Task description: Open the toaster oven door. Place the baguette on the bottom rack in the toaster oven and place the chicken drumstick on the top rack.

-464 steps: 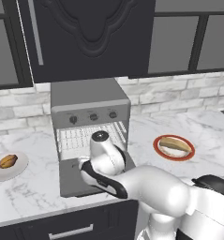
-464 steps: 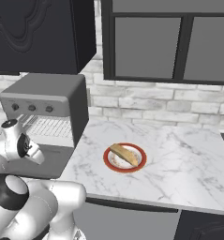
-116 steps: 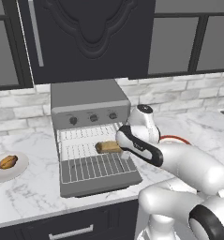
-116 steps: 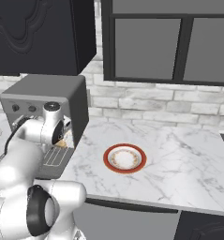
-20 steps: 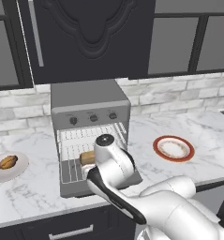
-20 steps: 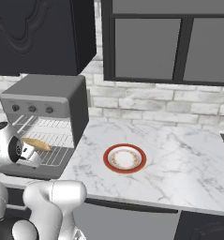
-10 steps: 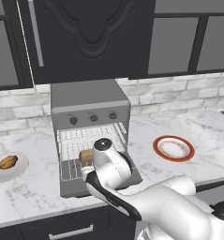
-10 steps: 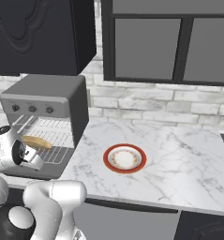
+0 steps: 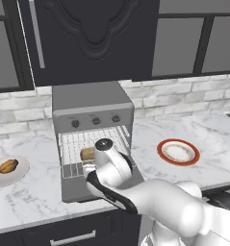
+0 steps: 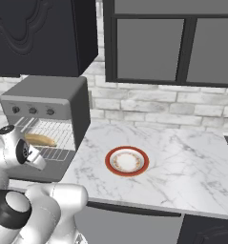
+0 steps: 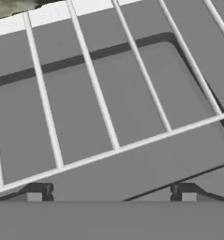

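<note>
The toaster oven (image 9: 92, 108) stands on the counter with its door (image 9: 75, 191) folded down flat. The baguette (image 9: 87, 153) lies on a wire rack (image 9: 70, 168) low in the cavity, also seen as a tan loaf (image 10: 39, 139) from the right. My hand hovers just in front of the loaf, over the rack's front edge. In the hand view my gripper (image 11: 111, 194) is open, its fingertips (image 11: 37, 193) wide apart above the rack wires, holding nothing. The chicken drumstick (image 9: 6, 166) rests on a white plate (image 9: 18, 175) at the far left.
An empty red-rimmed plate (image 9: 178, 152) sits on the marble counter right of the oven. Dark wall cabinets (image 9: 87, 38) hang above the oven. A brick backsplash runs behind. My white arm crosses in front of the open door.
My hand has shifted slightly up over the rack. The gripper stays open and the baguette lies still on the rack.
</note>
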